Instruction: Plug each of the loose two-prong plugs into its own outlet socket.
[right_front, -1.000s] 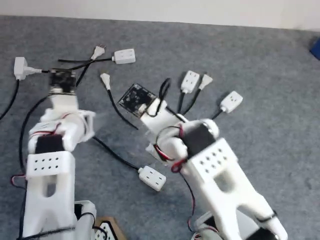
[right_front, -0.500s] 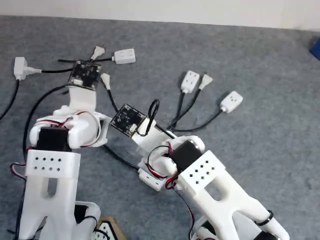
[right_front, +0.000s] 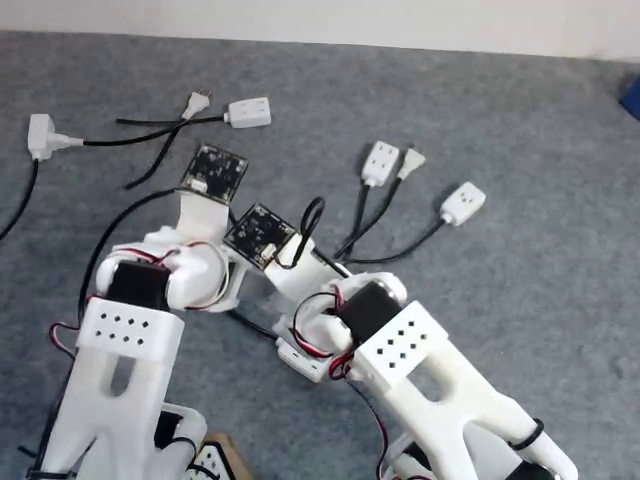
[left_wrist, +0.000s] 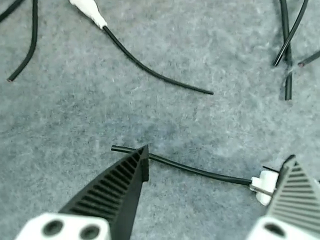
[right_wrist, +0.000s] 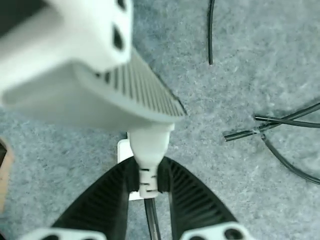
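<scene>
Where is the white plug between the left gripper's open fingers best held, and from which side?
Hold the white plug by its short body, not the thin black cord. It lies flat on the carpet, so come from above. Its cord runs along the line between the fingers of the left gripper, so probably turn the wrist to close across the body's sides.

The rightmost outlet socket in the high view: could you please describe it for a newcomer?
On the grey carpet, look beyond the right arm. The white outlet socket lies there on a black cord. Its neighbour socket has a plug alongside; this one lies alone.
</scene>
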